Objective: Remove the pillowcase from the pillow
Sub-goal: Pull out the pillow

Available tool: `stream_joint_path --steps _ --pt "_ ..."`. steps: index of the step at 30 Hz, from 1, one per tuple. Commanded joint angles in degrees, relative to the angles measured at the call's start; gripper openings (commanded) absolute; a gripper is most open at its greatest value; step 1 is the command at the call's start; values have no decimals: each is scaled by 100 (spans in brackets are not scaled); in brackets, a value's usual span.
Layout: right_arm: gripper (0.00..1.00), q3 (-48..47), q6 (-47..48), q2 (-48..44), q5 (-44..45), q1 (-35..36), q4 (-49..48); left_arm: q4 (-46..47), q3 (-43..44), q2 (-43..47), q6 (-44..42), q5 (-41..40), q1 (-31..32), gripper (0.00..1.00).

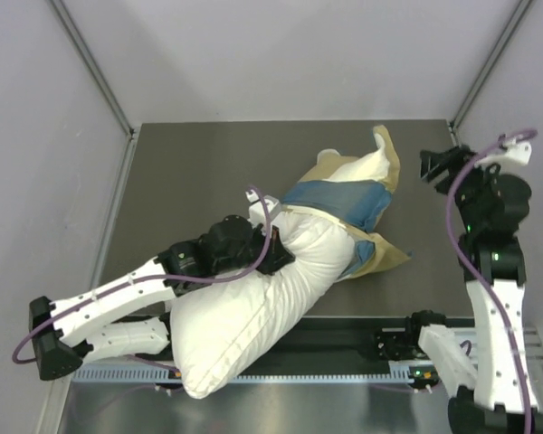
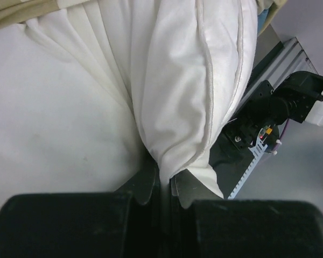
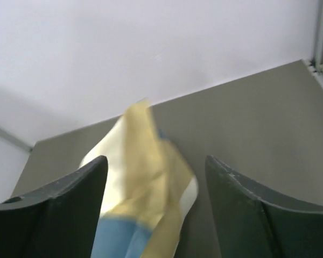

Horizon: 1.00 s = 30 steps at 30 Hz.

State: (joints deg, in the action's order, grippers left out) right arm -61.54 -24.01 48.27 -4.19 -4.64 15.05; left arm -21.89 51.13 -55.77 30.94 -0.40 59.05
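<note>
I'm clamping the pillow (image 2: 172,97) in my left end effector (image 2: 164,185); right end effector (image 3: 156,209) is gaping empty; pillowcase (image 1: 344,203) is mostly off, covering just the far end.

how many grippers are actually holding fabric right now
1: the left gripper is shut on the pillow, mid-table. The right gripper, at the far right, stands open, holding nothing.

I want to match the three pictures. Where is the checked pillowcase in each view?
Top external: pillowcase right of centre, bunched on the far end of the pillow.
Left wrist: pillowcase, a tan strip, top left corner.
Right wrist: pillowcase at bottom centre, tan above blue.
Shared landmark: the white pillow, top and left wrist views.
</note>
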Motion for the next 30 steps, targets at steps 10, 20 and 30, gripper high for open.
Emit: stream_joint_path --steps 10,20,30 --pt "91 2785 -1193 -2032 -1234 805 439 53 362 -1182 -106 181 -25 0" --pt "91 3323 -2010 -1646 -162 2766 -448 -17 283 -1147 -79 155 -25 0" --pt "0 3307 -2082 -1118 725 3611 -460 -210 81 -875 -70 93 -25 0"
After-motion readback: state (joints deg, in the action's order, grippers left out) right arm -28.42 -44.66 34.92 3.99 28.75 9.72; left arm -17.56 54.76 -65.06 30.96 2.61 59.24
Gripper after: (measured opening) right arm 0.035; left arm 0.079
